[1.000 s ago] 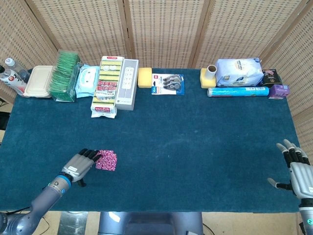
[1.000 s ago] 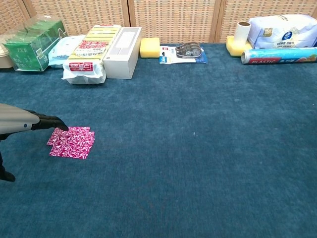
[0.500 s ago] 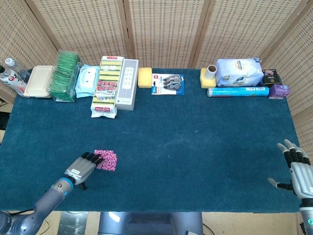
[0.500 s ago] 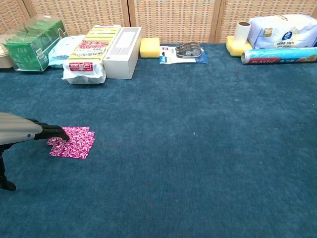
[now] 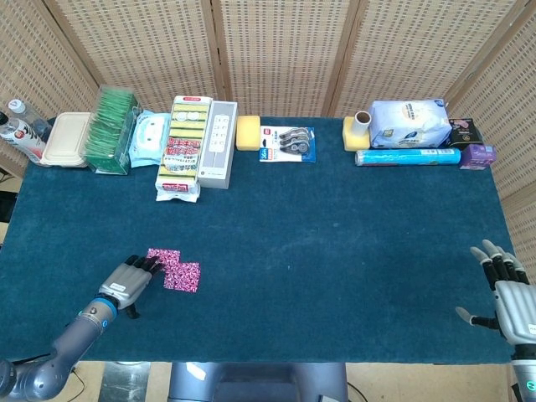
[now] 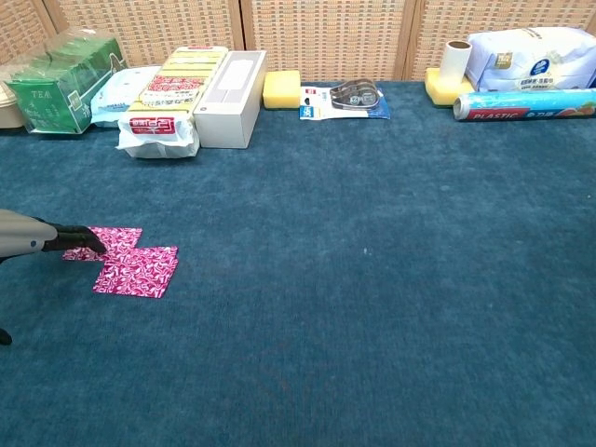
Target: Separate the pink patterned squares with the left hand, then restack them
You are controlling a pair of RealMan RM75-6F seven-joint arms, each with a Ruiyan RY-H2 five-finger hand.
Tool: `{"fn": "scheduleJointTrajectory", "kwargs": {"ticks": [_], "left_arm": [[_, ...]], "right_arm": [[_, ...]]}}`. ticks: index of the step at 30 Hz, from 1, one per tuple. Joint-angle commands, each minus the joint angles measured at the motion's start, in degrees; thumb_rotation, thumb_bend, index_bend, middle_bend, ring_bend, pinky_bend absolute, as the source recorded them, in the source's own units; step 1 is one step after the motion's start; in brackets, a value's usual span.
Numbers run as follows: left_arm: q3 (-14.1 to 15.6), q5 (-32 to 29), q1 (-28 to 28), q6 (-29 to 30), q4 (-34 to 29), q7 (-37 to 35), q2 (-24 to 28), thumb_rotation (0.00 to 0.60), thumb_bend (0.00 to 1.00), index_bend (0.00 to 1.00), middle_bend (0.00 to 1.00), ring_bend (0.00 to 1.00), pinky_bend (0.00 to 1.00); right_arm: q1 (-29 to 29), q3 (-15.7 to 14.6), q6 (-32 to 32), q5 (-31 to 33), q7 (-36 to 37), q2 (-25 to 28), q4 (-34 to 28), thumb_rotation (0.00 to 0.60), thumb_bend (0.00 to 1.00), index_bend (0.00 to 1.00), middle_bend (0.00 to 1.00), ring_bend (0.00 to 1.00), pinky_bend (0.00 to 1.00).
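Blue carpeted tabletop (image 5: pixel 335 251). Left hand (image 5: pixel 127 282), cut off in chest view, fingertips resting flat on upper pink patterned square (image 6: pixel 110 240); lower square (image 6: pixel 136 272) overlapping. Right hand (image 5: pixel 509 295) empty, fingers spread.

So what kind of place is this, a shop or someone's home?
Neither, probably: it looks like a staged test table for a robot. Woven screens wall off a blue cloth table, household goods such as a sponge pack line its far edge, and a robot's left hand touches pink squares.
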Motion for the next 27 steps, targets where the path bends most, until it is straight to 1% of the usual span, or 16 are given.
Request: {"fn": "scheduleJointTrajectory", "kwargs": {"ticks": [1, 3, 7, 20, 23, 27], "left_arm": [[-0.06, 0.16, 0.3, -0.42, 0.64, -0.96, 0.58, 0.6, 0.07, 0.0, 0.0, 0.0, 0.02], [0.0, 0.2, 0.47, -0.72, 1.16, -1.47, 0.8, 0.6, 0.07, 0.0, 0.0, 0.0, 0.02], [0.2, 0.0, 0.73, -1.81, 2.97, -2.45, 1.0, 0.6, 0.07, 0.0, 0.0, 0.0, 0.02], [-0.22, 0.94, 2.35, -2.89, 5.98, -6.59, 3.23, 0.6, 0.07, 0.0, 0.0, 0.0, 0.02], [-0.85, 2.46, 2.92, -2.96, 5.6, -8.49, 4.41, 0.6, 0.07, 0.0, 0.0, 0.0, 0.02], [-1.75, 7.06, 4.21, -3.66, 3.15, -12.77, 7.0, 0.6, 0.07, 0.0, 0.0, 0.0, 0.02]], "right_arm": [[-0.01, -0.13, -0.08, -0.16, 0.26, 0.13, -0.12, 0.6, 0.0, 0.1, 0.02, 0.01, 0.02], [0.02, -0.24, -0.25, -0.3, 0.62, 0.28, -0.18, 0.6, 0.0, 0.1, 0.02, 0.01, 0.02], [0.07, -0.85, -0.83, -1.36, 3.68, 1.49, -0.74, 0.6, 0.0, 0.1, 0.02, 0.01, 0.02], [-0.17, -0.87, -0.18, -1.61, 3.95, 1.85, -0.83, 0.6, 0.0, 0.1, 0.02, 0.01, 0.02], [-0.16, -0.86, -0.15, -1.62, 3.85, 1.83, -0.88, 0.6, 0.0, 0.1, 0.02, 0.01, 0.02], [-0.13, -0.9, -0.21, -1.62, 3.79, 1.85, -0.97, 0.6, 0.0, 0.1, 0.02, 0.01, 0.02]]}}
